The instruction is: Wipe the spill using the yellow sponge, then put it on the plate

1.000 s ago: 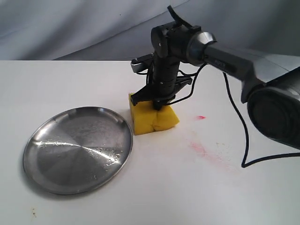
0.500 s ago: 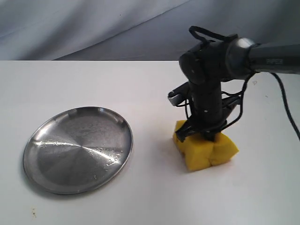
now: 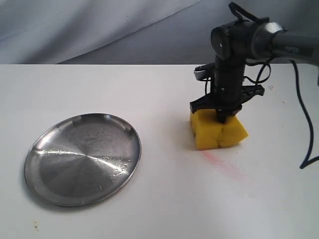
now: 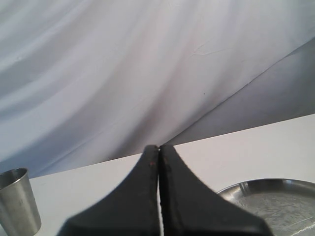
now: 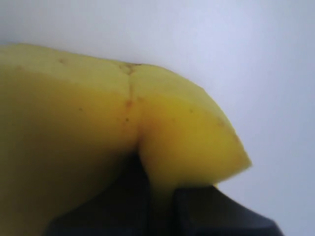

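**Right pincer clamped on sponge, away from the plate**

In the exterior view, the yellow sponge (image 3: pixel 219 132) sat on the white tabletop (image 3: pixel 149 84), well apart from the plate (image 3: pixel 82 158) and to the right of it. The right pincer (image 3: pixel 223 115) pointed straight down, pinching the sponge's top so that the foam creased in the middle. A pink-red smear (image 3: pixel 222 162) streaked the tabletop in front of the sponge, beginning at the sponge's near edge.

In the left wrist view, the left pincer (image 4: pixel 159 148) was pressed together with nothing between its tips. A metal cup (image 4: pixel 17 201) stood well apart from the plate.

In the right wrist view, dark fingers (image 5: pixel 113 211) squeezed the yellow foam between them.
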